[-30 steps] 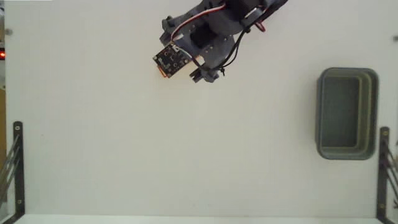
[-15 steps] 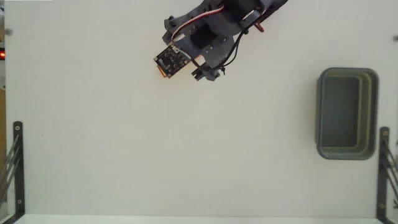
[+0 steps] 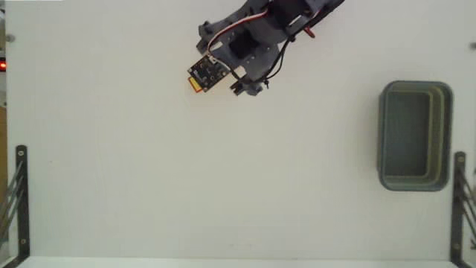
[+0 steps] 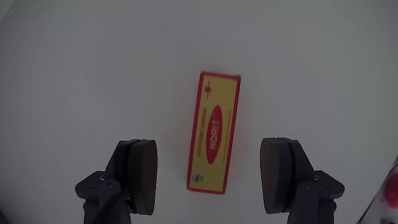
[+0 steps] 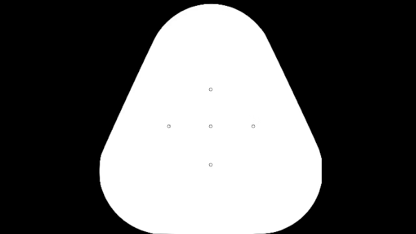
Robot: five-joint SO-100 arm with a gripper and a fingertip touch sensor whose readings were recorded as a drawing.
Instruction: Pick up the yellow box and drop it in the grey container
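The yellow box [image 4: 214, 132] lies flat on the white table, long side running away from the camera, red oval label facing up. In the wrist view my gripper [image 4: 214, 169] hangs open above it, one dark finger [image 4: 138, 175] on each side of the box's near end, not touching it. From the fixed view only a yellow corner of the box [image 3: 195, 85] peeks out beneath the wrist's circuit board [image 3: 209, 71] at the top centre. The grey container [image 3: 383, 138] stands far off at the right, with nothing inside it.
Black metal brackets stand at the left edge [image 3: 18, 193] and right edge [image 3: 460, 201] of the table. The arm [image 3: 260, 37] reaches in from the top edge. A small red light [image 3: 2, 65] glows at the far left.
The wrist has shifted lower and slightly right, so a bit more of the yellow box shows beneath the circuit board. The container has not moved.
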